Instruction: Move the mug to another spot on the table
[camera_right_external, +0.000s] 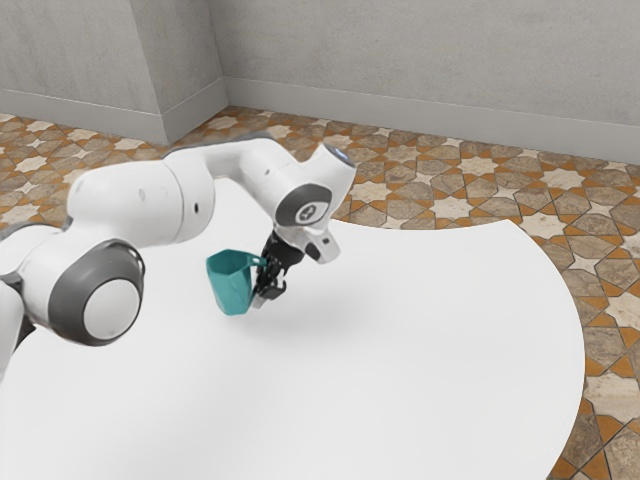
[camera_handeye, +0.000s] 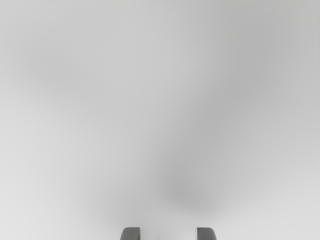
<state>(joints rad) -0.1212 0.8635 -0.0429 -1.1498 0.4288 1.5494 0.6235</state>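
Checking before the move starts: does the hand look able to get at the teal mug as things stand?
Probably yes. The hand is right beside the mug, toward the exterior view's right, with nothing between them on the table. Whether it already grips the mug I cannot tell.

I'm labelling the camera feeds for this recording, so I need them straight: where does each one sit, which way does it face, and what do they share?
Exterior view: beside the arm, raised, looking down across the white table toward tiled floor and wall; shows the arm and gripper holding the teal mug.
Wrist view: on the hand, facing the table; two dark fingertips show.
Shared: the table surface and the gripper.
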